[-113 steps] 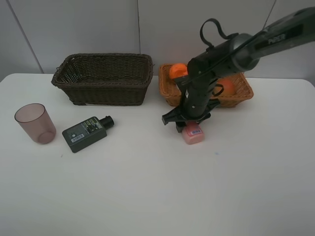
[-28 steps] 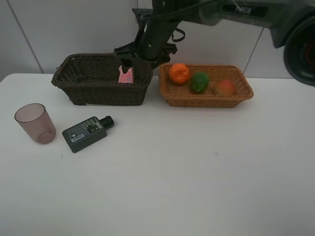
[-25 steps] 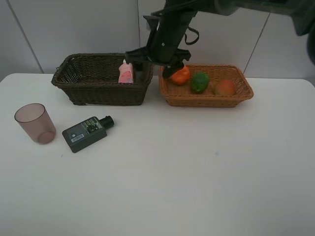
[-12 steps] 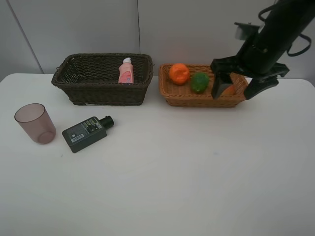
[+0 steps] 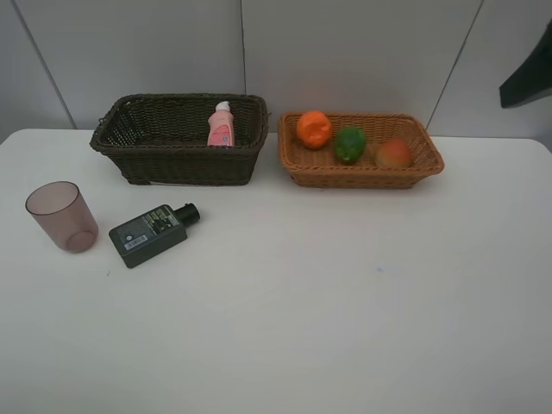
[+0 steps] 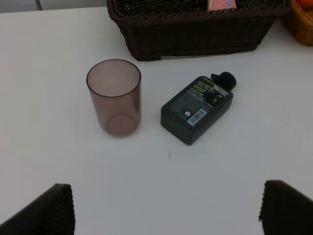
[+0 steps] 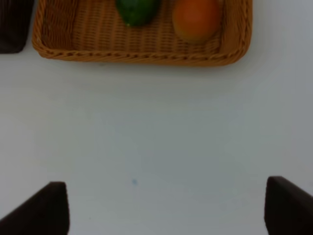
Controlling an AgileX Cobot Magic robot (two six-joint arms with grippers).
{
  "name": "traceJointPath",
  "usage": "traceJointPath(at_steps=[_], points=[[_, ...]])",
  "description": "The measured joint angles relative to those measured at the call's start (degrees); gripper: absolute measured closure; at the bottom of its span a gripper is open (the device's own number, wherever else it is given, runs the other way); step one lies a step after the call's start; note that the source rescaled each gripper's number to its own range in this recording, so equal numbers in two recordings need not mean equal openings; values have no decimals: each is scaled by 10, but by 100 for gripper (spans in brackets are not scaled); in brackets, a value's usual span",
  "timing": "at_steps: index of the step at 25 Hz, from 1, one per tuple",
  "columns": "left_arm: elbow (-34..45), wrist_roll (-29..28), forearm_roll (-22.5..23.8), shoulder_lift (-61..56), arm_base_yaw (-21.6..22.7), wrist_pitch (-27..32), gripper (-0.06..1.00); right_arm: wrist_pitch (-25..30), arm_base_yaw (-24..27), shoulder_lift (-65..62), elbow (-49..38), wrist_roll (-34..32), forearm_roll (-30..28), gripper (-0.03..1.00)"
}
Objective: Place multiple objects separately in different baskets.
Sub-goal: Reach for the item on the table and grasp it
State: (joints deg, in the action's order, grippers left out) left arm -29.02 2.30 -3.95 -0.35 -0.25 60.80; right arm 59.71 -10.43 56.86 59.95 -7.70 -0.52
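The dark-brown basket (image 5: 185,161) stands at the back left with the small pink bottle (image 5: 221,126) upright inside it. The orange-tan basket (image 5: 362,178) beside it holds the tangerine (image 5: 314,128), the green fruit (image 5: 349,144) and the red-orange fruit (image 5: 393,154). The mauve cup (image 5: 62,216) and the flat dark-green bottle (image 5: 153,233) sit on the table at the left. My left gripper (image 6: 166,210) is open and empty, above the table in front of the cup (image 6: 114,97) and the bottle (image 6: 197,108). My right gripper (image 7: 166,210) is open and empty, in front of the tan basket (image 7: 137,56).
The white table (image 5: 302,319) ends at a pale wall behind the baskets. A dark part of the right arm (image 5: 528,78) shows at the exterior view's upper right edge. The dark basket's wall (image 6: 195,34) fills the far side of the left wrist view.
The right gripper carried the pink bottle from the table into the dark basket, let it go, then swung right over the tan basket and almost out of the exterior view.
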Motion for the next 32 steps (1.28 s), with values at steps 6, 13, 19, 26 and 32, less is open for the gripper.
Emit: traceJointPath(at_steps=[6, 13, 19, 26, 32], points=[[0, 0, 0, 0, 0, 0, -4, -12, 0, -127, -64, 2, -26, 26], [0, 0, 0, 0, 0, 0, -4, -15, 0, -270, -101, 2, -29, 26], [0, 0, 0, 0, 0, 0, -4, -15, 0, -400, -161, 3, -29, 26], [0, 0, 0, 0, 0, 0, -4, -14, 0, -533, -271, 3, -29, 26], [0, 0, 0, 0, 0, 0, -4, 9, 0, -548, -297, 3, -29, 26]])
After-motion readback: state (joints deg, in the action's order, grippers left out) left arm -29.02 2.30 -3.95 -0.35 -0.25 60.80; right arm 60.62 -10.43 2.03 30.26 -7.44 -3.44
